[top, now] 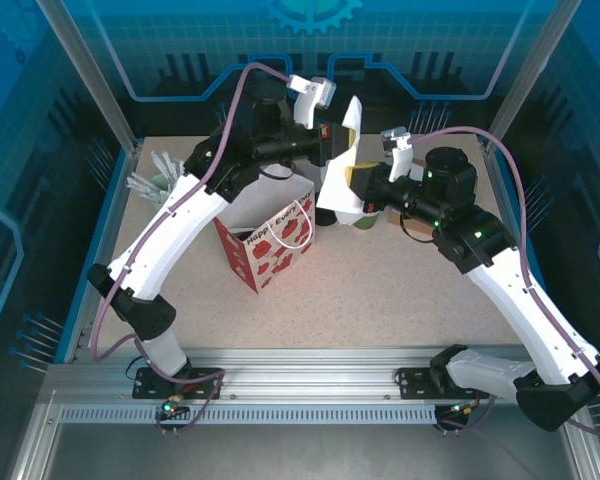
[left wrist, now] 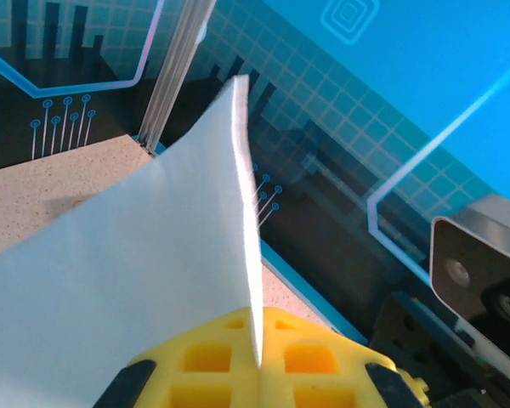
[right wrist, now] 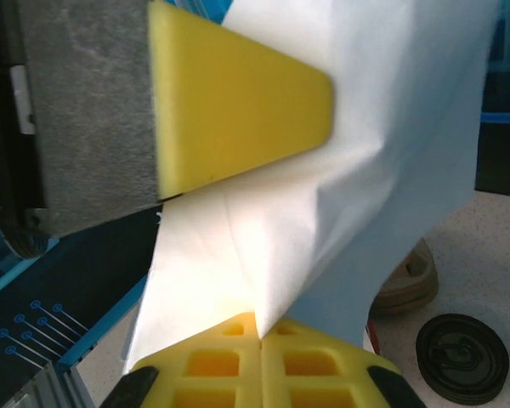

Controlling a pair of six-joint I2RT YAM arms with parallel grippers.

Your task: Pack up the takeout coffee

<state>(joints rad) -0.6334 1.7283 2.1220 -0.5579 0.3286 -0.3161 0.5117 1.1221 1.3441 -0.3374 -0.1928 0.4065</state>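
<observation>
The right claw (right wrist: pixel 259 333) has its waffle-gridded yellow foam pads pressed together on a fold of the white paper bag (right wrist: pixel 382 127). No gap shows between the pads, and the paper is creased where it is pinched. The left claw (left wrist: pixel 259 357) is closed the same way on the bag's thin upper edge, which rises from the pads as a smooth, matte, stiff sheet. From the right wrist, one wedge-shaped yellow pad (right wrist: pixel 238 106) of the left claw lies flat against the bag's side.

Seen from above, the two claws hold the bag (top: pixel 342 160) upright between them. The left claw (top: pixel 332 140) is at its top and the right claw (top: pixel 358 182) at its side.

The takeout coffee (top: pixel 365 222) stands on the speckled beige table (top: pixel 380 290), just beside the bag's foot. It shows as a light green shape there. A round ribbed black lid (right wrist: pixel 459 357) is visible from the right wrist, and the takeout coffee sits between the lid and the bag. On the bag's other side stands a red-and-white printed gift bag (top: pixel 270 240).
</observation>
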